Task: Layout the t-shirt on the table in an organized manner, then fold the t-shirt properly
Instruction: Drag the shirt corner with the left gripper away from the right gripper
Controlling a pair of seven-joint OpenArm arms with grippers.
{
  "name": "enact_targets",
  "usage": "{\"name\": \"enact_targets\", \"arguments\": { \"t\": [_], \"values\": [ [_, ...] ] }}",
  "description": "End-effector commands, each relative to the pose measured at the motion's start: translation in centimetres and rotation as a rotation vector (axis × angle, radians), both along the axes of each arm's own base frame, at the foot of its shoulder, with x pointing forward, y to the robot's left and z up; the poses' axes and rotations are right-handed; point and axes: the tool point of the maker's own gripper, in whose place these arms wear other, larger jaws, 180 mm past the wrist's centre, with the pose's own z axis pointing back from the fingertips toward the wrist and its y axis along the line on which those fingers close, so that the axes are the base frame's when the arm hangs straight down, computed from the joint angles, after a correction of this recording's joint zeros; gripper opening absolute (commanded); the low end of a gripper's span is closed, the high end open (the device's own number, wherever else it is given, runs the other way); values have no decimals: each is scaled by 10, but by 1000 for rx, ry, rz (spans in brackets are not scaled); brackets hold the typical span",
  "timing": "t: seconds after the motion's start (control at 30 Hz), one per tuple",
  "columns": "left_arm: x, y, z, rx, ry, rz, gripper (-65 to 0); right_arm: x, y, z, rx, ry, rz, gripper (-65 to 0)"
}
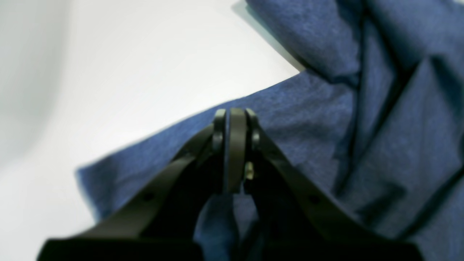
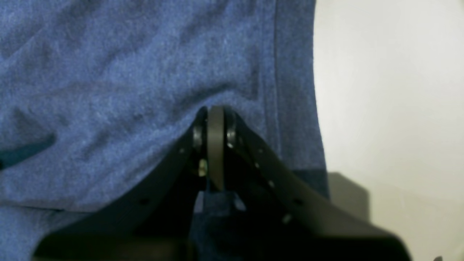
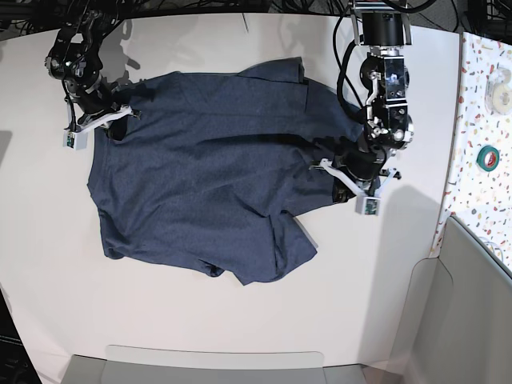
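Note:
The dark navy t-shirt point(image 3: 208, 176) lies plain side up and mostly spread on the white table point(image 3: 240, 320), with folds and a bunched flap at its right and lower edges. My left gripper point(image 3: 336, 170) is at the shirt's right edge. In the left wrist view that gripper point(image 1: 235, 112) is shut with blue cloth point(image 1: 308, 119) pinched between its fingers. My right gripper point(image 3: 112, 120) is at the shirt's upper left corner. In the right wrist view it point(image 2: 215, 108) is shut on the t-shirt point(image 2: 108, 90) close to a hemmed edge, with bare table point(image 2: 380, 90) beside it.
A speckled strip point(image 3: 480, 112) runs along the right side, holding a green tape roll point(image 3: 488, 157) and a white roll point(image 3: 502, 80). Grey panels stand at the front edge point(image 3: 216, 364) and lower right point(image 3: 472, 280). Cables hang along the far edge.

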Motion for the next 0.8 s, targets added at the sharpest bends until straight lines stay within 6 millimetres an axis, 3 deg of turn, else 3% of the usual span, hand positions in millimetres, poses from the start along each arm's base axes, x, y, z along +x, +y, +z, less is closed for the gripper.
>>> {"name": "enact_targets", "arguments": {
  "t": [0.0,0.13,0.23,0.37,0.63,0.7,0.77],
  "values": [
    [11,9,16,-29,-42,27,-650,-6,-2,-5,-21,40,9,-650],
    [3,23,6,-130,22,81,-650,-5,-9,-3,-41,42,14,-650],
    [-5,34,-14,-147,93,117,-650,-5,-14,-2,-52,42,14,-650],
    [-9,62,-33,-117,169,146,-650,-5,-20,0,-70,40,16,-650],
    [-13,87,-33,-66,176,166,-650,-4,-22,0,-75,41,15,-650],
    [-15,103,-32,-61,180,222,-650,-4,-25,2,-86,40,18,-650],
    [-27,132,-37,-74,203,358,-650,-4,-27,2,-90,40,19,-650]
  ]
}}
